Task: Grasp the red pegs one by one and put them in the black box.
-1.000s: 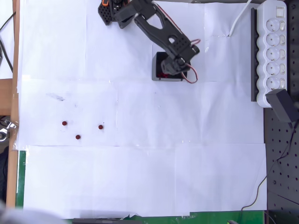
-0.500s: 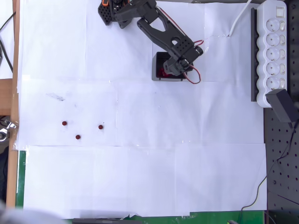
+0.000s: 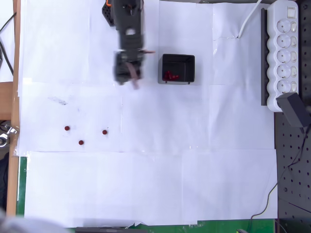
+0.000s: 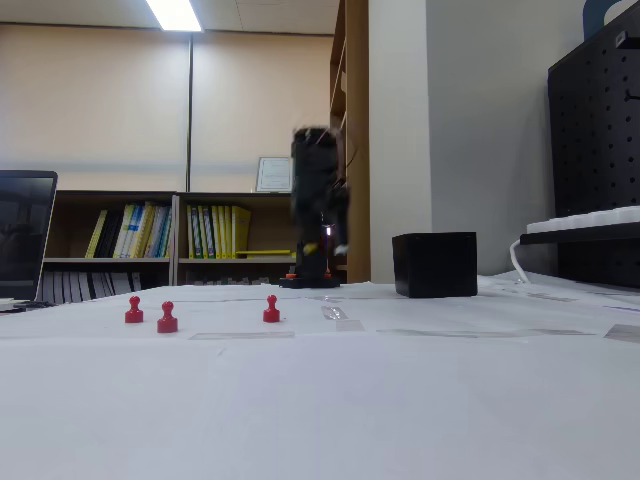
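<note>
Hovering blurred beside the black box (image 3: 178,68), the gripper (image 3: 129,73) is hiding its jaw state; I'm fearing it scatters the three upright red pegs (image 3: 80,142).

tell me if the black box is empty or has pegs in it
Not empty. In the overhead view the black box holds a small cluster of red pegs on its floor; their number cannot be told.

Wall: we see beige wall (image 4: 120,110), ceiling light (image 4: 176,14) lit.
Furniture: we note a low bookshelf (image 4: 150,245) with books, tall wooden shelving (image 4: 355,130).
Table: white paper sheets (image 3: 194,184).
</note>
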